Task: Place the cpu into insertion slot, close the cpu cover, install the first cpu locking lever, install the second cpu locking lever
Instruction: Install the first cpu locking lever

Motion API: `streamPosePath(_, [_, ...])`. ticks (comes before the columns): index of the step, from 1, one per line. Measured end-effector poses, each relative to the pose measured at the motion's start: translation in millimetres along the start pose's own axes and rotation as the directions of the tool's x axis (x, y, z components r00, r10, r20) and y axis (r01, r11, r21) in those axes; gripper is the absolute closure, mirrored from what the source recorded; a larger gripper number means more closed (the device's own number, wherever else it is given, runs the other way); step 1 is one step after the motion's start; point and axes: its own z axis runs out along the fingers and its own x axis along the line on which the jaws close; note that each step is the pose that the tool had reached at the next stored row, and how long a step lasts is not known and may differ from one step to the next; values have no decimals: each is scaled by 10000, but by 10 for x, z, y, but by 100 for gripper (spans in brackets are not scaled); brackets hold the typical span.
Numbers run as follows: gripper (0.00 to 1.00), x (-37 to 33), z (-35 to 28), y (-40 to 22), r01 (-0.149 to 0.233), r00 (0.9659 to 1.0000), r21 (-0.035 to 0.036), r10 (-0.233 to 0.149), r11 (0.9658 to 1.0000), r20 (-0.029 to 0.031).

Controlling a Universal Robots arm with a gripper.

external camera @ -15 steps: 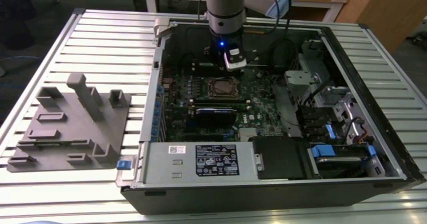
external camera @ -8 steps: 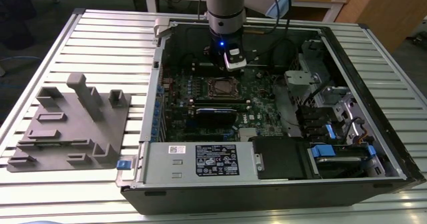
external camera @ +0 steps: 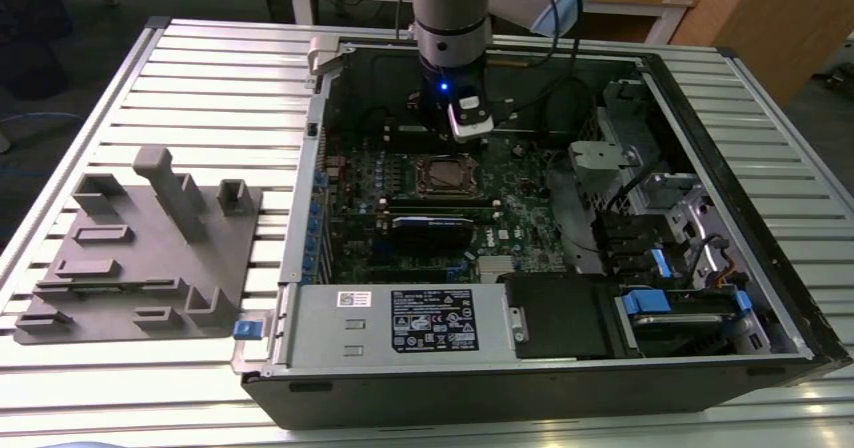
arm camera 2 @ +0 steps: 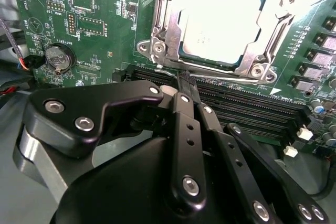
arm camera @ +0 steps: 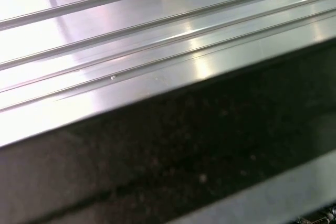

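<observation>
exterior view high over case [external camera: 534,400]; second wrist view close on cpu [arm camera 2: 220,22].

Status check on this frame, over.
Copy: gripper shut, tips at cpu cover edge; cpu seated in insertion slot, cover down over it; memory slots beneath gripper.

- cpu [arm camera 2: 223,22]: pale silver-grey face (glare whitens most of it).
- cpu cover [arm camera 2: 164,22]: bright bare-metal silver.
- circuit board [arm camera 2: 105,3]: green, with fine white print and gold dots.
- memory slots [arm camera 2: 247,109]: black, with white end clips.
- gripper [arm camera 2: 184,81]: matt black, silver screw heads.
- table [external camera: 200,68]: silver aluminium, ribbed in parallel lines.
- fixture [external camera: 147,248]: plain mid-grey.
- computer case [external camera: 534,403]: black, with blue tabs [external camera: 645,303] inside and a black-and-white label [external camera: 430,320].
</observation>
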Motion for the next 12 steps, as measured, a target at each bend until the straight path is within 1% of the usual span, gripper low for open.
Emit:
streamPosePath(1, [89, 4, -2, -2, 4, 10000, -12, -4, 10000, 44])
streamPosePath(3, [89, 10, -1, -3, 22, 9999, -61, -21, 10000, 172])
streamPosePath(6, [89, 14, 2, -5, 40, 9995, -114, -36, 9999, 315])
streamPosePath(7, [89, 15, 3, -5, 43, 9994, -124, -39, 9999, 340])
streamPosePath(12, [89, 15, 2, -6, 44, 9994, -126, -39, 9999, 347])
